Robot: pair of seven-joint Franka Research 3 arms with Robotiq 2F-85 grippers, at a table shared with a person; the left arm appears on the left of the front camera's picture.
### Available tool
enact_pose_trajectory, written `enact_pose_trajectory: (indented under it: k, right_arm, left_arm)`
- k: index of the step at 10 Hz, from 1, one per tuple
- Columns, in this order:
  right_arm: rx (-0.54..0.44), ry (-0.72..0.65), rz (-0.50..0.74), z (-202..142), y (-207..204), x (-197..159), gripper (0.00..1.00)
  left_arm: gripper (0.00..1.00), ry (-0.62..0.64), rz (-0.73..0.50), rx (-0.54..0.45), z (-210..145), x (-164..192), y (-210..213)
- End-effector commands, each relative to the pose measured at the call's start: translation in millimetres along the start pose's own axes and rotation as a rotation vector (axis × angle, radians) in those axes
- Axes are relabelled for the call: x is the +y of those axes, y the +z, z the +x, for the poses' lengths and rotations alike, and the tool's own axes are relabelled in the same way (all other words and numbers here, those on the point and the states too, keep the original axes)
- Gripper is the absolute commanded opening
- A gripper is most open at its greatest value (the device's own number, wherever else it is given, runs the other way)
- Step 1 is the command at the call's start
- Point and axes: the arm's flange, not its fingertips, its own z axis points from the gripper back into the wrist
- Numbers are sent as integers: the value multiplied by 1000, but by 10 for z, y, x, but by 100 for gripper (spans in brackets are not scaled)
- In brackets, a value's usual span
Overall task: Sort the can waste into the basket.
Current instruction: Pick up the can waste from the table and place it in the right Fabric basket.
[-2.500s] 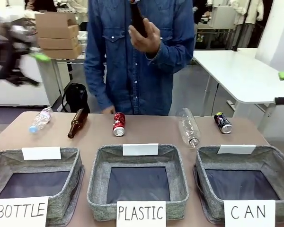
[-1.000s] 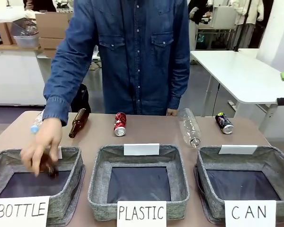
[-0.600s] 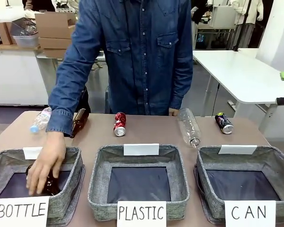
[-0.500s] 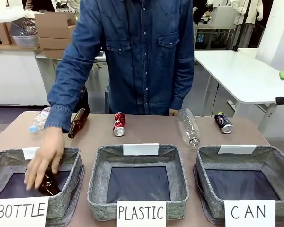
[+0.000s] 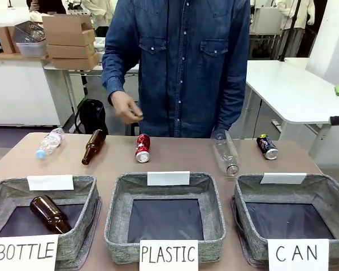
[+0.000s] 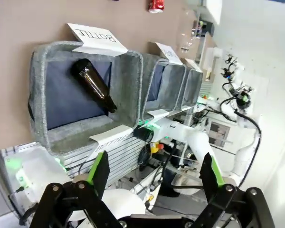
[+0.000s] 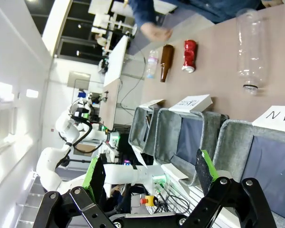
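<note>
Both cans lie on their sides on the brown bench (image 5: 181, 161), unsorted. The crushed red metal can (image 5: 142, 148) is at 12 o'clock from the middle grey basket signed "PLASTIC" (image 5: 114, 217). The black metal can with green-yellow marks (image 5: 266, 146) is at 12 o'clock from the rectangular grey fabric basket signed "CAN" (image 5: 319, 182), which stands at 4 o'clock in the front view with its sign turned toward the robot, presumably for reading. The front view fixes this layout and the person's raised hand (image 5: 126, 107), while the wrist views add the left end effector (image 6: 154, 161) and right end effector (image 7: 149, 161), each spread wide and gripping nothing.
</note>
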Motion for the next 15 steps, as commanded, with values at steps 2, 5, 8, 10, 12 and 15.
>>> enact_pose_trajectory:
  k: [2,5,8,10,12,15]
  right_arm:
    - [-12,27,23,26,-18,1,100]
    - [-12,27,23,26,-18,1,100]
    - [-12,27,23,26,-18,1,100]
    - [-12,27,23,26,-18,1,100]
    - [-12,27,23,26,-18,1,100]
    - [-12,27,23,26,-18,1,100]
  left_arm:
    - [100,-26,-54,-69,408,-336,-396]
    - [100,-81,107,142,1293,-1287,-1504]
    - [100,-21,336,218,1857,-1878,-2698]
    - [100,-12,465,187,2066,-2062,-3428]
    - [100,-33,587,173,2178,-2080,-4154]
    - [100,-92,668,-35,2197,-1887,-4895]
